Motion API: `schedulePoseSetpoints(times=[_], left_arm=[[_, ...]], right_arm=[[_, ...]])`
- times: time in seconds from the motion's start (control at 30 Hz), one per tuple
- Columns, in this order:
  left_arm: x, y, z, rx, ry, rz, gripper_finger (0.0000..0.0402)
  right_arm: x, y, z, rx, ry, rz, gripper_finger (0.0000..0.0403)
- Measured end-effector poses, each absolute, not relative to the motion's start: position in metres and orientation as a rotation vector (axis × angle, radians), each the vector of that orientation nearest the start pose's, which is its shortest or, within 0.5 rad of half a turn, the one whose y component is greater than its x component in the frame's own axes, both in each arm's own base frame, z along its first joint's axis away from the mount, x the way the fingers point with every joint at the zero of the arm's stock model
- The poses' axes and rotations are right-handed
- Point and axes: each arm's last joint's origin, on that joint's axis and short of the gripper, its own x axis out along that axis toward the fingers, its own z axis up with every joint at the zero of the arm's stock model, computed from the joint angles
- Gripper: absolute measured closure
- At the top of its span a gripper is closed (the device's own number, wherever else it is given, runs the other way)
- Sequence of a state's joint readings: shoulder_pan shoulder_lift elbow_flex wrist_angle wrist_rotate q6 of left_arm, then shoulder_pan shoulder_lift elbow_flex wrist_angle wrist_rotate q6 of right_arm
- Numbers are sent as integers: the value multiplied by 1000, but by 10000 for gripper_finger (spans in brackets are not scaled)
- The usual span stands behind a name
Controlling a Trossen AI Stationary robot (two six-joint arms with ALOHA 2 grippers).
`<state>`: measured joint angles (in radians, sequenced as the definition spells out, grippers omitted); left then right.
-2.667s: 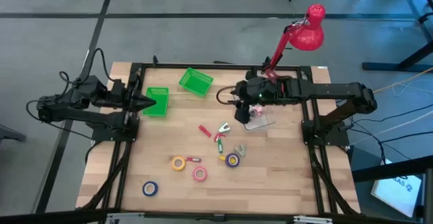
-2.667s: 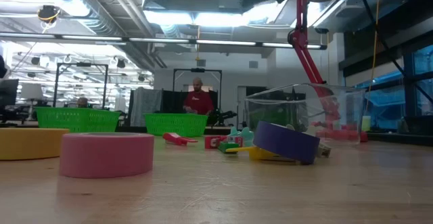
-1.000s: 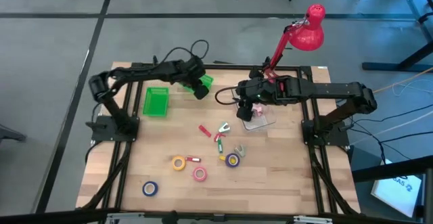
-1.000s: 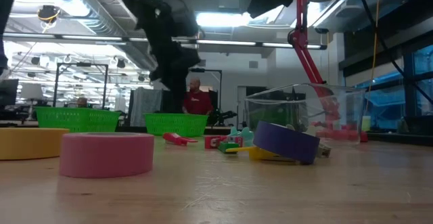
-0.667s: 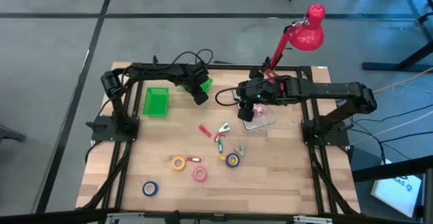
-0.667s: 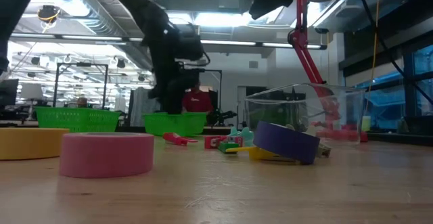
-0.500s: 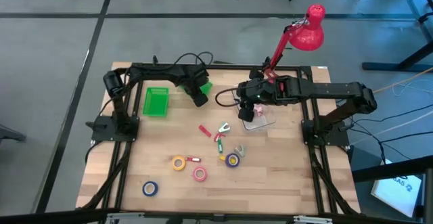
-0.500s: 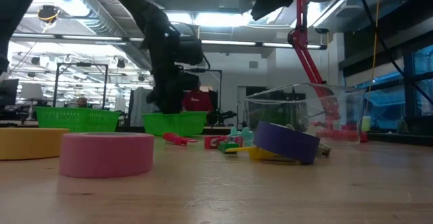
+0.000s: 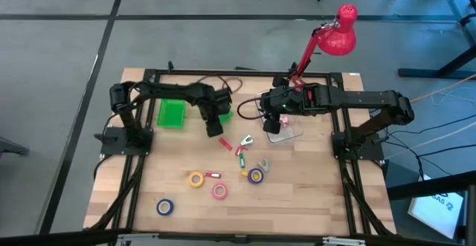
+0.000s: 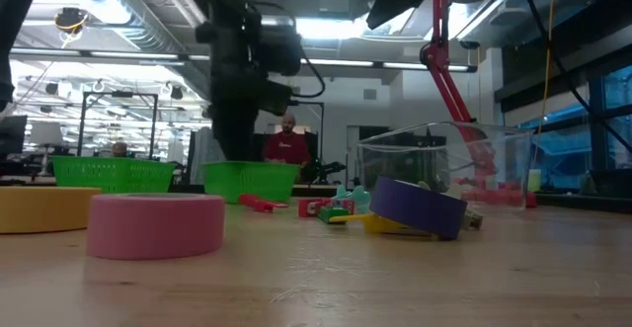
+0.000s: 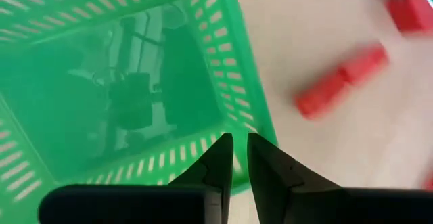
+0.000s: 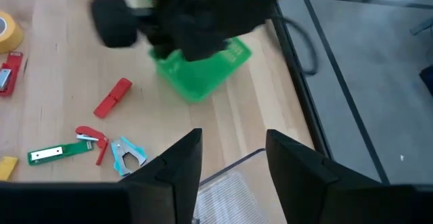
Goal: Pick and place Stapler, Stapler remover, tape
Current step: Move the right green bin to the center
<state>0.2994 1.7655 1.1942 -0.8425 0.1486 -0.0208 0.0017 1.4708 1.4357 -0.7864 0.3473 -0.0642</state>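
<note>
Left gripper point(image 9: 215, 129) is hanging over the table just left of centre, its fingers point(image 11: 220, 158) nearly together with only a thin gap and the near rim of a green bin point(image 11: 128, 82) showing behind it; whether it is pinching the rim I can't tell. In the high view that bin point(image 9: 223, 114) is mostly hidden under the arm. A second green bin point(image 9: 171, 112) is sitting flat further left, well apart from the clutter.

Right gripper point(image 9: 269, 120) is hovering over a clear plastic container point(image 9: 283, 133) right of centre, fingers point(image 12: 177, 162) partly open, holding nothing.

Task items are lying loose on the wood mid-table:
- Red stapler point(image 9: 225, 143), just beside the left gripper's tip, long axis running diagonally from upper-left to lower-right in the high view. Which end is the front, can't tell.
- Stapler remover point(image 9: 245, 139), teal, right of the stapler, jaws pointing roughly up-right toward the container.
- Green-and-red flat tool point(image 9: 240, 151), just below those two, long axis roughly vertical in the high view.
- Yellow tape and pink tape lying flat, holes up, and purple tape tilted, propped on a yellow item, near the table's front half; blue tape point(image 9: 165, 206) sitting apart, toward the front-left corner.

A red desk lamp point(image 9: 336, 32) is clamped at the back edge. In the low view a person point(image 10: 287, 145) is standing in the room behind.
</note>
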Motion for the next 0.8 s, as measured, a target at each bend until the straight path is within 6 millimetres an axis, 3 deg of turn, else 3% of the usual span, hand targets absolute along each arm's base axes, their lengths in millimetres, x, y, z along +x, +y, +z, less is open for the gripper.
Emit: schedulePoseSetpoints(times=[0.27,0.57,0.8], left_arm=[[315,33,185,-178,1477,-30,359],[308,-20,185,-88,1577,-130,359],[300,-45,209,10,1467,-70,359]], right_arm=[[306,-9,348,-229,825,-289,236],[306,-9,349,-248,824,-280,236],[306,-9,349,-253,825,-275,236]])
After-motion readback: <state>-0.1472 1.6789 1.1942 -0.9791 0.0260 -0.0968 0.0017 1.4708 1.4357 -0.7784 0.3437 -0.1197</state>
